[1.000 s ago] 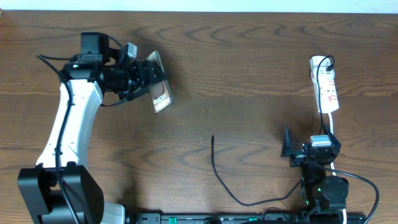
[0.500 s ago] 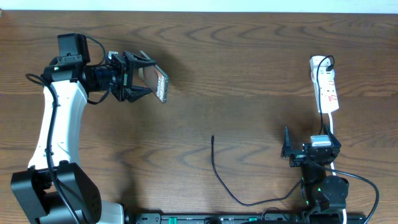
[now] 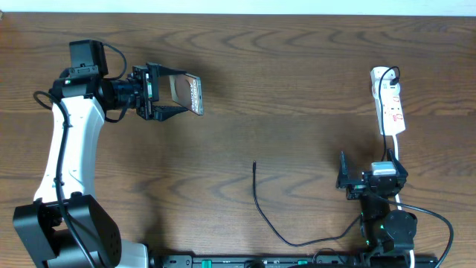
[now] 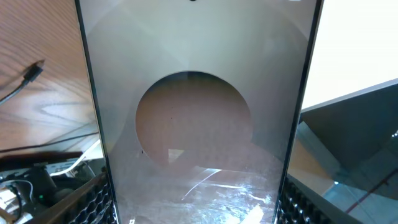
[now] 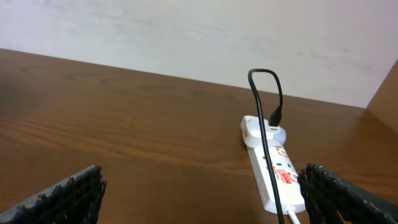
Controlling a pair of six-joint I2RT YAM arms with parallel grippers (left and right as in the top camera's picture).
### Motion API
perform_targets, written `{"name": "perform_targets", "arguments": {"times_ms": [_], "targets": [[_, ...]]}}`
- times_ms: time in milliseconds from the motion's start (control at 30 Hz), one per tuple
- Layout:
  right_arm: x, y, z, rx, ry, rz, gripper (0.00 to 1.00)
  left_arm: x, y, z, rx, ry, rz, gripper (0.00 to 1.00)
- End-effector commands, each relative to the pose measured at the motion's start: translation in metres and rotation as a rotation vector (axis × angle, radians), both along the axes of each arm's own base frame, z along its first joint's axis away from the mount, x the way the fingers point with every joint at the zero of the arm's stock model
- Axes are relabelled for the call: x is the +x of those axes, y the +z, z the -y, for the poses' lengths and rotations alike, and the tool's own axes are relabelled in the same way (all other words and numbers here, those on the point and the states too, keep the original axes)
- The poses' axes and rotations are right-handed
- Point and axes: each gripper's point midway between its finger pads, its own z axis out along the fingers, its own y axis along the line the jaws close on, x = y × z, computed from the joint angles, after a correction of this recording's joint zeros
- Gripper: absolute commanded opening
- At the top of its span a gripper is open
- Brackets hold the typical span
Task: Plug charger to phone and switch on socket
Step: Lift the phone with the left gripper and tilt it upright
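Observation:
My left gripper (image 3: pixel 175 93) holds the phone (image 3: pixel 186 91) lifted above the table's left side, tilted on its edge. In the left wrist view the phone (image 4: pixel 196 112) fills the frame, clamped by its long sides between my fingers (image 4: pixel 93 202). The charger (image 3: pixel 256 197), a thin black cable, lies at mid-table with its plug tip (image 3: pixel 254 165) pointing away; that tip (image 4: pixel 32 71) also shows past the phone. The white socket (image 3: pixel 388 100) lies at the far right. My right gripper (image 3: pixel 370 179) stands open near the front edge, facing the socket (image 5: pixel 270 171), nothing between its fingers (image 5: pixel 62 199).
A black lead (image 5: pixel 264 112) is plugged into the socket's far end and runs back along the strip. Its white cord (image 3: pixel 394 152) trails toward my right arm. A pale wall (image 5: pixel 186 37) rises behind the table's far edge.
My left arm has risen a little and its wrist has rolled, turning the held phone from nearly flat to tilted on edge. The right arm, charger and socket have not moved.

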Motion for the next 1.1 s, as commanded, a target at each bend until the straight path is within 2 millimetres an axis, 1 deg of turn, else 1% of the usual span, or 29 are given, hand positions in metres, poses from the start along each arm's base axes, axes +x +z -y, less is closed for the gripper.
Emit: {"name": "perform_targets", "arguments": {"times_ms": [0, 200, 333, 667, 900, 1067], "targets": [[0.0, 0.0, 0.0, -0.001, -0.005, 0.001, 0.99, -0.004, 0.031, 0.004, -0.056, -0.018, 0.062, 0.07], [0.0, 0.0, 0.0, -0.001, -0.005, 0.001, 0.99, -0.008, 0.04, 0.008, -0.122, -0.029, 0.034, 0.07], [0.0, 0.0, 0.0, -0.001, -0.005, 0.001, 0.99, -0.008, 0.04, 0.008, -0.14, -0.013, -0.009, 0.07], [0.0, 0.0, 0.0, -0.001, -0.005, 0.001, 0.99, -0.007, 0.041, 0.008, -0.137, -0.014, 0.002, 0.07], [0.0, 0.0, 0.0, -0.001, -0.005, 0.001, 0.99, 0.001, 0.034, 0.003, -0.057, -0.008, 0.076, 0.07], [0.0, 0.0, 0.001, -0.002, -0.011, 0.002, 0.99, 0.005, 0.025, -0.002, 0.041, -0.03, 0.177, 0.07]]}}
